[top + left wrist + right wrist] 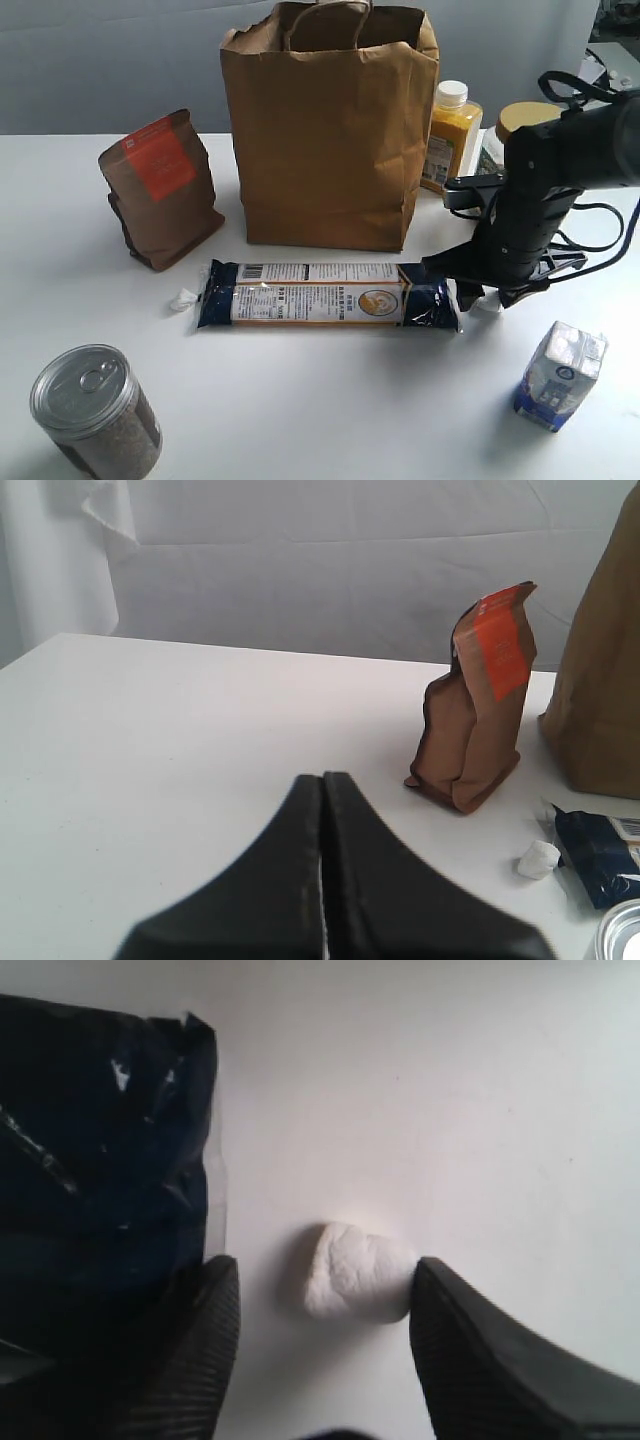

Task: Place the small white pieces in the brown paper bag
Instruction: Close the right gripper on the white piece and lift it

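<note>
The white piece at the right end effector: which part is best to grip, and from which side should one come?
Grip the white piece across its rounded middle, from above. It is a small lump lying on the table, so only its sides offer hold. The open right end effector straddles it, one finger nearly touching; keep the other clear of the pack.
</note>
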### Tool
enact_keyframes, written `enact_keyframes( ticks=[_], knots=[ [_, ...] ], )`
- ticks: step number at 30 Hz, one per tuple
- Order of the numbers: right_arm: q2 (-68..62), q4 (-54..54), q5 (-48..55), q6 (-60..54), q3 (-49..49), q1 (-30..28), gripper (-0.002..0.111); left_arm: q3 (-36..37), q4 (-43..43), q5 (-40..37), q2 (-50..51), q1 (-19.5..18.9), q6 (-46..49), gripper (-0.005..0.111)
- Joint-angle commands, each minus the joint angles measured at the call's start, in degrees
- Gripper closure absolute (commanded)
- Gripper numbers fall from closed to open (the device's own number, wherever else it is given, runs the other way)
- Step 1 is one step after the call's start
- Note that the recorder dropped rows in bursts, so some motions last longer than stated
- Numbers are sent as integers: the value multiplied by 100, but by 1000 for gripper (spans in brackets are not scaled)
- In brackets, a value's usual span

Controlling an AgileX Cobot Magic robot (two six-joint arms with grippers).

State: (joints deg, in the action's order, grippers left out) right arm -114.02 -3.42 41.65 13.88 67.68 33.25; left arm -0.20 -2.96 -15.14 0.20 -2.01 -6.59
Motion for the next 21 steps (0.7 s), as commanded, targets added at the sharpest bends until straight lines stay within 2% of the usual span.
enact_keyframes(
  ticks=[1,8,11,21],
  knots=[
    [-42,7,-108,-60,-24,-28,65,20,45,13,-20,31,-31,107],
    [-72,7,-108,-38,-24,-28,99,20,45,13,-20,31,-31,107],
    [-19,7,-37,-38,-24,-28,107,20,45,13,-20,31,-31,107],
    [1193,7,197,-60,-24,-28,108,20,45,13,-20,31,-31,107]
  ],
)
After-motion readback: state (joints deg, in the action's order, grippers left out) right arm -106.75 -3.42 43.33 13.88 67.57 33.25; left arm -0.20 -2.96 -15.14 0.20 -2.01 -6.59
